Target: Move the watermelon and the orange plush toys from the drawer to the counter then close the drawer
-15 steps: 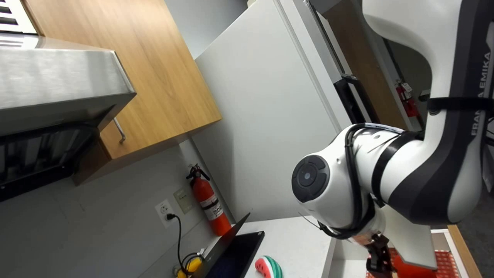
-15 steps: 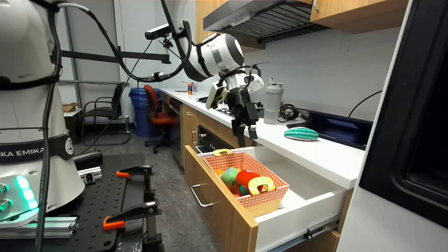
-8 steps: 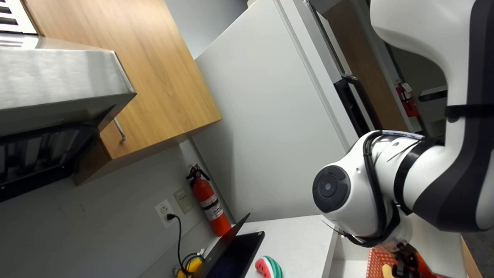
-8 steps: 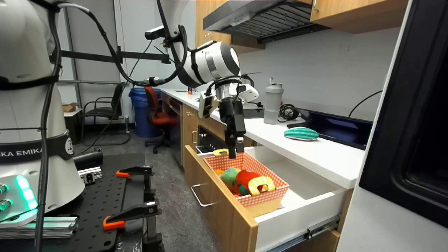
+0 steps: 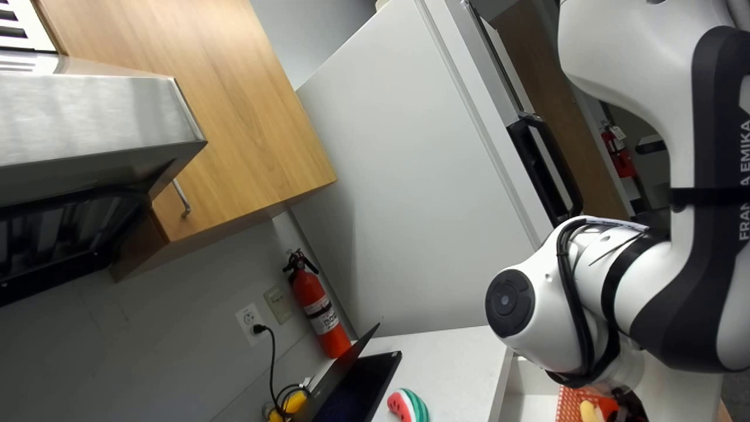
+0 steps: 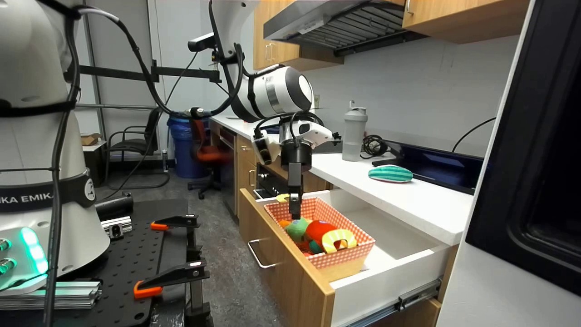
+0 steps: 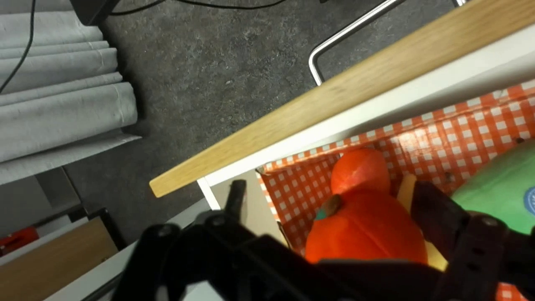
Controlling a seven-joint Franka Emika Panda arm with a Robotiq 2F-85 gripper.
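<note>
The watermelon point(image 5: 408, 405) lies on the white counter point(image 6: 408, 209), its striped green rind showing in both exterior views. The drawer point(image 6: 295, 263) stands pulled out, and a checked basket point(image 6: 338, 260) of plush toys sits in it. Inside, the round orange plush toy point(image 7: 363, 225) rests near one end, its lower part covered by the gripper in the wrist view. My gripper point(image 6: 295, 215) points down at the basket, open, with its fingers point(image 7: 237, 200) wide apart. In the wrist view the orange toy shows between them; contact cannot be told.
A smaller red-orange round thing point(image 7: 360, 167) and a green plush point(image 7: 497, 196) crowd the orange toy. The basket has a yellow toy in it. A shaker bottle point(image 6: 354, 136) and a dark panel point(image 6: 447, 170) are on the counter. The drawer's wooden front edge point(image 7: 313, 113) borders the basket.
My gripper has come down from beside the counter edge to the basket and has turned, so its fingers line up one behind the other in an exterior view. Toys and drawer look unmoved.
</note>
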